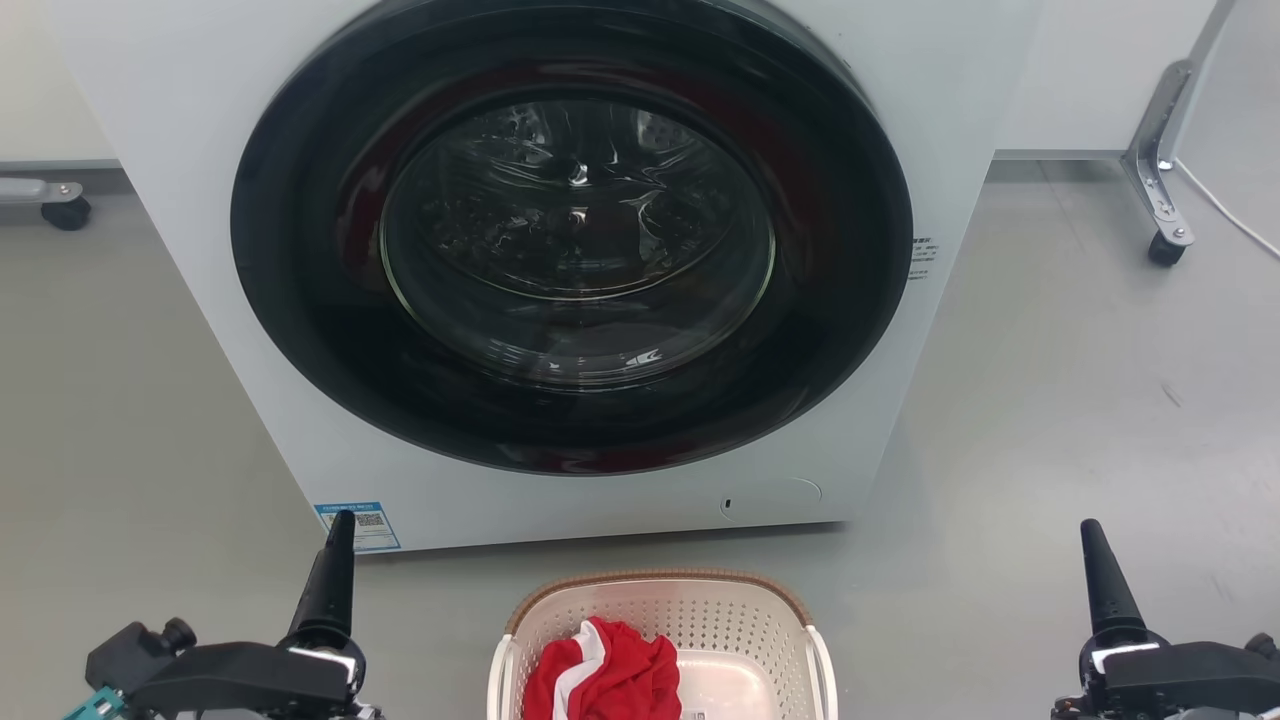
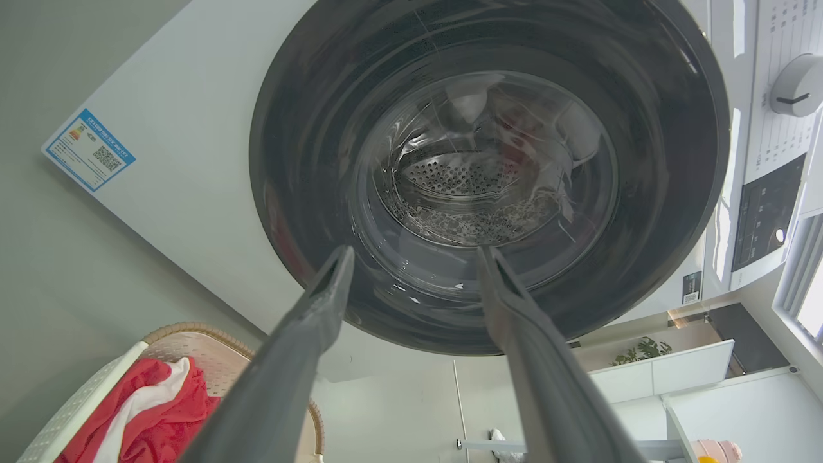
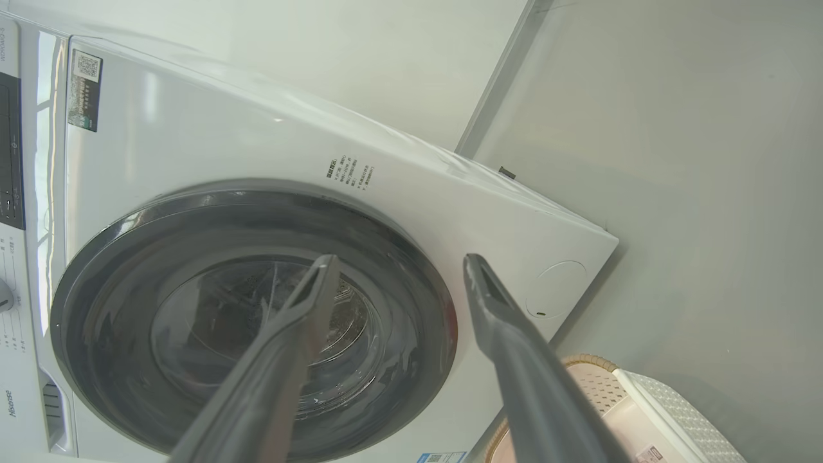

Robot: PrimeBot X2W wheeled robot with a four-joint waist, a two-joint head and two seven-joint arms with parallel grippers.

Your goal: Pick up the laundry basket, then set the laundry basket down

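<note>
The laundry basket (image 1: 700, 605), cream-white and perforated with a brown woven rim, stands on the floor at the bottom centre of the head view, just in front of the washing machine. A red and white garment (image 1: 605, 675) lies inside it. My left gripper (image 1: 338, 535) hangs to the basket's left and my right gripper (image 1: 1095, 540) to its right, both well apart from it. In the left wrist view the left gripper (image 2: 416, 252) is open and empty, with the basket (image 2: 77, 405) at lower left. The right gripper (image 3: 402, 258) is also open and empty, the basket (image 3: 675, 411) at lower right.
A large white washing machine (image 1: 180, 250) with a shut dark round door (image 1: 570, 240) stands right behind the basket. Wheeled metal legs stand at the back right (image 1: 1160, 200) and back left (image 1: 62, 205). Grey floor (image 1: 1050, 420) stretches on both sides.
</note>
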